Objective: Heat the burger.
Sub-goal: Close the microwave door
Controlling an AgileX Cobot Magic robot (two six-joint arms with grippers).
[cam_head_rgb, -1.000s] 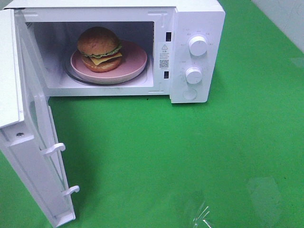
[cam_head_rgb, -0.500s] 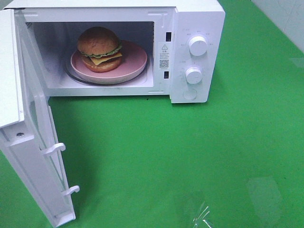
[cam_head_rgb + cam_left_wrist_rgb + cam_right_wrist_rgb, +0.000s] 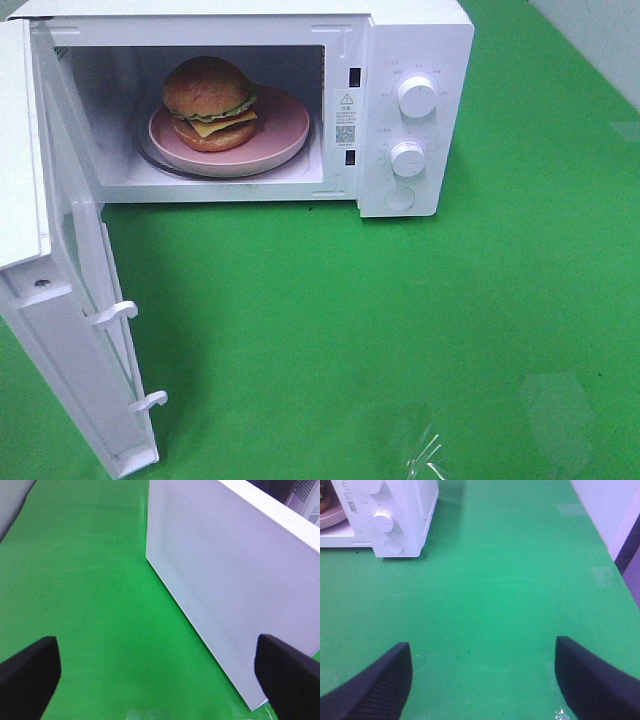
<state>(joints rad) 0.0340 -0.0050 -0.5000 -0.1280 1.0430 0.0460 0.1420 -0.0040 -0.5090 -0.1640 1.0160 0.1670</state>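
The burger [image 3: 209, 103], with its golden-brown bun, lettuce and cheese slice, sits on a pink plate [image 3: 280, 130] inside the white microwave [image 3: 415, 40]. The microwave door [image 3: 70, 330] hangs wide open at the left. Neither gripper appears in the exterior high view. My left gripper [image 3: 157, 680] stands open with nothing between its black fingers [image 3: 30, 675], facing the outer side of the door [image 3: 225, 580]. Above bare green cloth, my right gripper [image 3: 482, 680] is open too, some way off the microwave's knob panel [image 3: 385, 520]. A sliver of the plate [image 3: 330, 517] shows in the right wrist view.
Green cloth [image 3: 400, 330] covers the table. Two white knobs [image 3: 416, 96] and a round button [image 3: 400, 198] sit on the microwave's right panel. The open door juts toward the front left edge. A pale wall [image 3: 610, 505] borders the cloth on the right.
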